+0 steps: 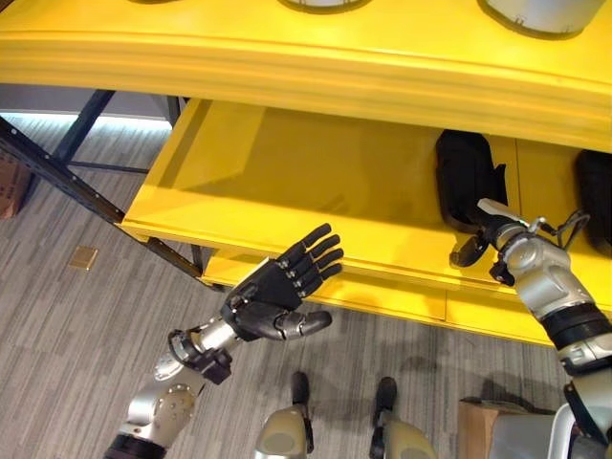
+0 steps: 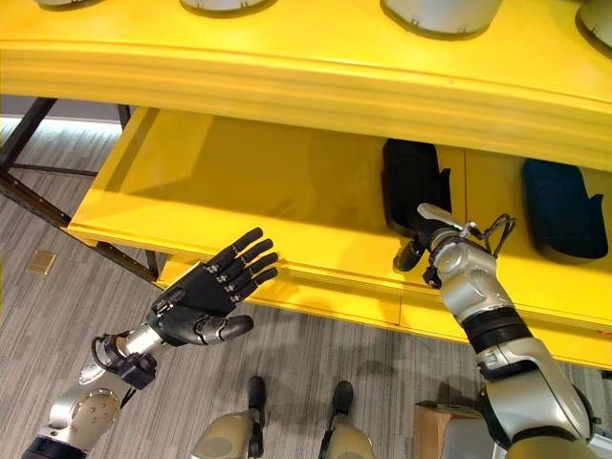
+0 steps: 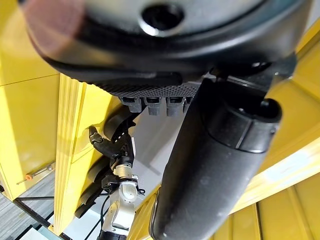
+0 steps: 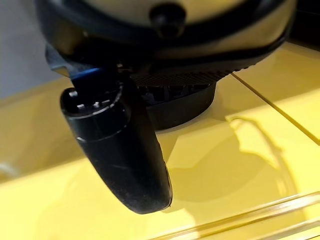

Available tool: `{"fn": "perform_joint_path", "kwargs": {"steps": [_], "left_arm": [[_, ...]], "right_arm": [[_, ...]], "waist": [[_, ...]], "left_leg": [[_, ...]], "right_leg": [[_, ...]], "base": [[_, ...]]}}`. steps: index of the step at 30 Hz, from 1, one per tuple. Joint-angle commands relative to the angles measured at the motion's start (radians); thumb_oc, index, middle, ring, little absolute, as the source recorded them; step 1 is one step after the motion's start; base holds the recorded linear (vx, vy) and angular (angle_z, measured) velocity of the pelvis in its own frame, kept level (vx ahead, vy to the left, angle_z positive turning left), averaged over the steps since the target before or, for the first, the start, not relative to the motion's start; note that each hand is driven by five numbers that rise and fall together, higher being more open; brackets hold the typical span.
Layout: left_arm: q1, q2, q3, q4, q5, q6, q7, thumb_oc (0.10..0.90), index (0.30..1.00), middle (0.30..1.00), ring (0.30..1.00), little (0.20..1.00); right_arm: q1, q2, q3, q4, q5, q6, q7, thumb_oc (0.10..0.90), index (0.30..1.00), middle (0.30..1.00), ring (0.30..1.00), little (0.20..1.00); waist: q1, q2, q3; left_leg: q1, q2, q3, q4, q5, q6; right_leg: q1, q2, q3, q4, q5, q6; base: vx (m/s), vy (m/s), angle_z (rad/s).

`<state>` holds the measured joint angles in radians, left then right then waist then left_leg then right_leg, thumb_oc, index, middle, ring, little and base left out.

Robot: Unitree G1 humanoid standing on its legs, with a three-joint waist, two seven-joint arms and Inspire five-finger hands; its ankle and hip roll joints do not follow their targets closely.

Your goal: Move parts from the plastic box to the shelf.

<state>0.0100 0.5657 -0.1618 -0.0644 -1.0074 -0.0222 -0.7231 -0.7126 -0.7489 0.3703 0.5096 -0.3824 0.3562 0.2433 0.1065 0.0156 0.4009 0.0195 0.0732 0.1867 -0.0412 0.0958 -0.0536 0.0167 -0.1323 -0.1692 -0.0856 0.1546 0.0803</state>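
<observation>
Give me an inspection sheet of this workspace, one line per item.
Surface: yellow shelf, three tiers in view, middle tier mostly bare.
Job's things: dark part lying on the middle tier; a second dark part lies further right.
Clutter: pale round objects on the top tier.
Hands: left hand open, in front of the shelf edge, holding nothing; right hand at the first dark part, fingers hidden.
Cables: thin black one looped at the right wrist.
Surroundings: grey carpet floor; cardboard box at lower right.
</observation>
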Motion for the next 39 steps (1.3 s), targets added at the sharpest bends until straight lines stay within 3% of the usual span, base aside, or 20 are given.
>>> {"fn": "perform_joint_path", "kwargs": {"steps": [1, 6, 10, 15, 35, 39], "left_arm": [[-0.034, -0.037, 0.022, -0.083, -0.019, -0.053, -0.024, 0.9, 1.0, 1.0, 1.0, 1.0], [-0.037, -0.037, 0.014, -0.08, -0.02, -0.057, -0.023, 0.9, 1.0, 1.0, 1.0, 1.0], [-0.037, -0.034, 0.007, -0.082, -0.034, -0.064, -0.014, 0.9, 1.0, 1.0, 1.0, 1.0], [-0.013, -0.021, 0.011, -0.092, -0.057, -0.075, -0.031, 0.9, 1.0, 1.0, 1.0, 1.0], [0.002, -0.017, 0.006, -0.099, -0.067, -0.092, -0.026, 0.9, 1.0, 1.0, 1.0, 1.0], [0.01, -0.018, 0.007, -0.104, -0.066, -0.097, -0.025, 0.9, 1.0, 1.0, 1.0, 1.0]], "right_arm": [[-0.037, -0.024, -0.011, -0.065, -0.041, 0.001, -0.029, 0.9, 1.0, 1.0, 1.0, 1.0], [-0.042, -0.025, -0.022, -0.082, -0.059, -0.022, -0.125, 0.9, 1.0, 1.0, 1.0, 1.0], [-0.061, -0.031, -0.048, -0.076, -0.141, -0.112, -0.273, 0.9, 1.0, 1.0, 1.0, 1.0], [-0.034, -0.063, -0.053, -0.131, -0.197, -0.147, -0.282, 0.9, 1.0, 1.0, 1.0, 1.0], [0.019, -0.064, -0.039, -0.194, -0.193, -0.167, -0.268, 0.9, 1.0, 1.0, 1.0, 1.0], [0.049, -0.072, -0.066, -0.263, -0.35, -0.191, -0.36, 0.9, 1.0, 1.0, 1.0, 1.0]], "waist": [[-0.012, -0.025, -0.079], [-0.017, -0.022, -0.081], [-0.017, -0.013, -0.083], [-0.019, -0.002, -0.088], [-0.031, 0.001, -0.087], [-0.039, -0.001, -0.09]], "left_leg": [[-0.036, -0.002, -0.017, 0.13, -0.128, 0.017], [-0.035, -0.001, -0.014, 0.132, -0.13, 0.019], [-0.038, -0.001, -0.014, 0.136, -0.134, 0.02], [-0.044, -0.006, -0.019, 0.138, -0.135, 0.02], [-0.039, -0.011, -0.015, 0.138, -0.141, 0.024], [-0.038, -0.013, -0.011, 0.138, -0.143, 0.028]], "right_leg": [[-0.037, 0.06, 0.002, 0.159, -0.175, -0.034], [-0.039, 0.06, 0.006, 0.161, -0.176, -0.035], [-0.042, 0.062, 0.008, 0.162, -0.177, -0.036], [-0.044, 0.06, 0.011, 0.161, -0.179, -0.034], [-0.05, 0.05, 0.012, 0.172, -0.183, -0.032], [-0.05, 0.051, 0.018, 0.171, -0.182, -0.03]], "base": [[0.0, 0.0, 0.0], [0.0, 0.002, -0.01], [0.01, 0.015, -0.03], [0.01, 0.028, -0.02], [0.0, 0.002, 0.0], [0.0, 0.0, 0.0]]}}
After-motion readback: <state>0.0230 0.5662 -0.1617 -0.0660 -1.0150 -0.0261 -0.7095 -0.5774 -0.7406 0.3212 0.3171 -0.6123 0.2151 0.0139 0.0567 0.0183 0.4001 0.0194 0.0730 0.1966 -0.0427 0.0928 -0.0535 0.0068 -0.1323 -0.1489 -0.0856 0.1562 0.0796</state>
